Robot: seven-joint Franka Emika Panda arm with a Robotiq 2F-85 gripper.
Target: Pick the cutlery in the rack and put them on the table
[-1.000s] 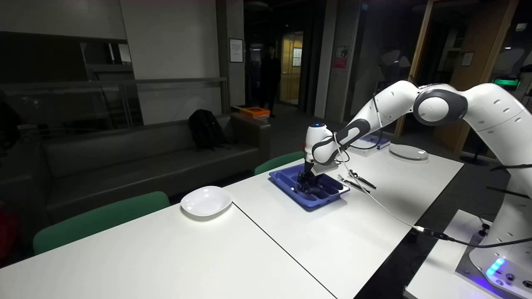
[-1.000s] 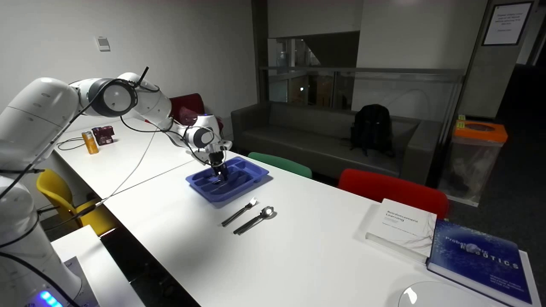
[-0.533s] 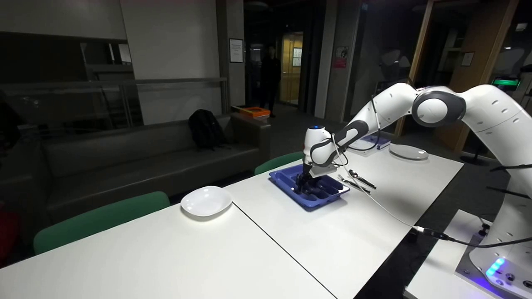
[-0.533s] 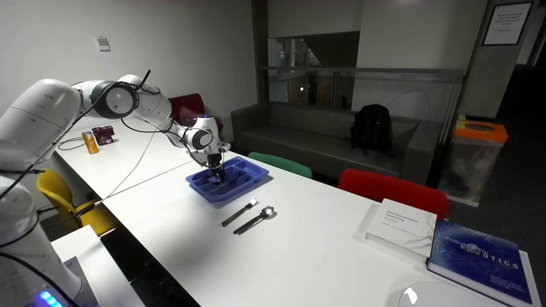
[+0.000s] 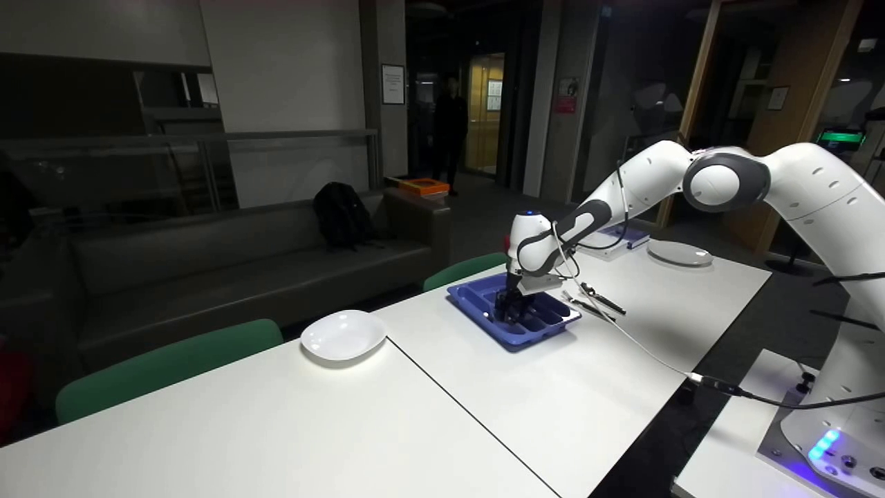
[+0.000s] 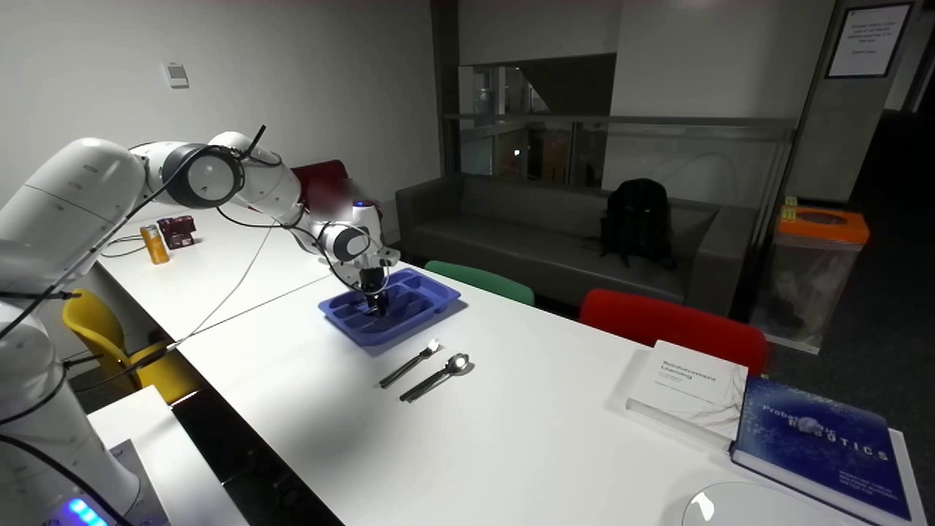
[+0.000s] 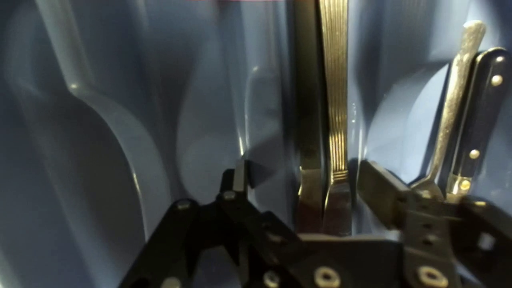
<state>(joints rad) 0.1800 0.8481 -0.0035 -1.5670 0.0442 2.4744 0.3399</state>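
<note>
The blue rack lies on the white table; it also shows in an exterior view. My gripper points down inside the rack. In the wrist view my gripper is open. A dark-handled utensil and a ribbed silvery utensil lie side by side between its fingers, apart from them; their lower ends are hidden. A compartment to the right holds a silvery utensil and a black riveted handle. A fork and spoon-like cutlery lie on the table beside the rack.
A white plate stands near the table seam. A flat dish, a white book and a blue book lie at one end. An orange can stands at the other. The arm's cable hangs across the table.
My gripper has lowered slightly in the rack, with a small sideways shift and back. The rack and the cutlery on the table have not moved.
</note>
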